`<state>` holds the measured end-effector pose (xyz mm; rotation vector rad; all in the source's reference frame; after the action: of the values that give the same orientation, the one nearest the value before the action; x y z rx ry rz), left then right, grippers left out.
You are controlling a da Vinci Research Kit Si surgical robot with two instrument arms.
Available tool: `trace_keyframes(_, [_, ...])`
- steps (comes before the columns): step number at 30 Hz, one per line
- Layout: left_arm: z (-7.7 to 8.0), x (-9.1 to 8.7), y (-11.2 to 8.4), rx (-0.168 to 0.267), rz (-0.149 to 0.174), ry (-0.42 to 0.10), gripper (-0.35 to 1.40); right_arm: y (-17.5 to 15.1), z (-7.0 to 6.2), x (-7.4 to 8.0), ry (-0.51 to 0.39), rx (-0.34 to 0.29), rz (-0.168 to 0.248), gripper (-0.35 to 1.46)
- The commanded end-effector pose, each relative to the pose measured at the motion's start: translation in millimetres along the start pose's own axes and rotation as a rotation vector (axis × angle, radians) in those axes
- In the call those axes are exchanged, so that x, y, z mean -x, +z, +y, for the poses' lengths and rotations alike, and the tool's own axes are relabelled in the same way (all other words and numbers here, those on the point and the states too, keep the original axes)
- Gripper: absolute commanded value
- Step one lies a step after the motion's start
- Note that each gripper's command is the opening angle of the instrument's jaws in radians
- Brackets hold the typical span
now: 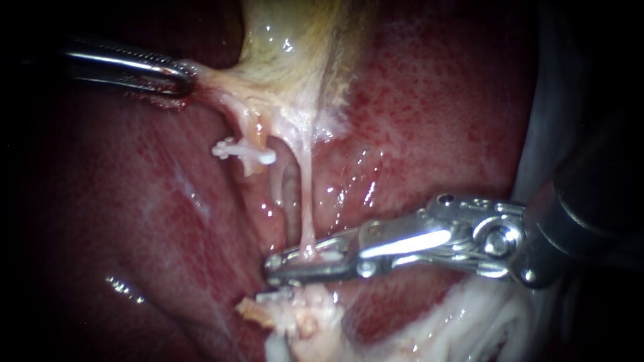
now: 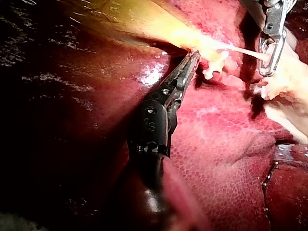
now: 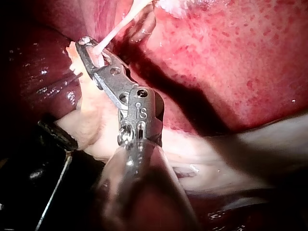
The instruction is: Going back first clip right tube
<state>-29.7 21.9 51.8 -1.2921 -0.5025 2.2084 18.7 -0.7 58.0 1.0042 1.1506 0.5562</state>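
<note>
Notably, the right instrument's (image 1: pixel 273 265) jaws lie crosswise, clamped on the upright right tube's (image 1: pixel 307 198) lower end, while the left instrument's (image 1: pixel 186 79) jaws pinch the gallbladder's (image 1: pixel 295 60) edge.

Bright wet glare centrally, darkness around the edges

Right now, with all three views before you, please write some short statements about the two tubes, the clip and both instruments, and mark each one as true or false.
1. A white clip sits on the left tube. True.
2. The right instrument comes in from the left side of the endoscope view. False: it comes in from the right.
3. The right tube runs down to the tip of the right instrument. True.
4. The left instrument hangs free and touches nothing. False: it is closed on the edge of the gallbladder.
5. The right instrument touches the white clip. False: they are apart.
</note>
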Motion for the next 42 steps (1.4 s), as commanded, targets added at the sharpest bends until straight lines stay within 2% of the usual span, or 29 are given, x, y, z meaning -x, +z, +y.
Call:
trace_keyframes(1, [0.0,0.0,-0.1,0.001,0.000,0.000,-0.35,0.0,0.1,0.1,-0.031,0.001,-0.001,-0.07])
trace_keyframes(3, [-0.1,-0.1,-0.2,0.002,0.000,0.000,-0.35,0.1,0.3,0.4,-0.086,0.039,0.014,0.28])
trace_keyframes(5, [-0.2,-0.2,-0.4,0.004,-0.001,-0.001,-0.35,0.2,0.7,0.6,-0.123,0.083,0.027,0.43])
trace_keyframes(11, [-0.2,-0.3,-0.7,0.006,-0.001,-0.001,-0.35,-0.5,2.6,1.4,-0.212,0.146,0.004,0.48])
trace_keyframes(16, [-0.2,-0.3,-0.8,0.006,-0.001,-0.001,-0.35,-1.7,3.9,2.1,-0.246,0.167,-0.002,0.49])
trace_keyframes(19, [-0.3,-0.3,-0.8,0.006,-0.001,-0.001,-0.35,-2.3,4.3,2.4,-0.252,0.169,-0.005,0.49])
trace_keyframes(22, [-0.3,-0.3,-0.9,0.007,-0.001,-0.001,-0.35,-3.0,4.1,2.7,-0.277,0.181,-0.020,0.49])
trace_keyframes(30, [-0.3,-0.3,-1.0,0.008,-0.001,-0.001,-0.35,-7.1,2.4,3.9,-0.505,0.282,-0.098,0.49])
trace_keyframes(32, [-0.3,-0.3,-1.0,0.008,-0.001,-0.001,-0.35,-8.5,1.7,3.6,-0.565,0.304,-0.115,0.49])
trace_keyframes(36, [-0.3,-0.3,-1.0,0.008,-0.001,-0.001,-0.35,-11.0,0.7,2.4,-0.624,0.330,-0.128,0.49])
trace_keyframes(42, [-0.2,-0.1,-0.7,0.005,-0.001,0.000,-0.35,-12.8,0.0,2.0,-0.673,0.344,-0.139,0.50])
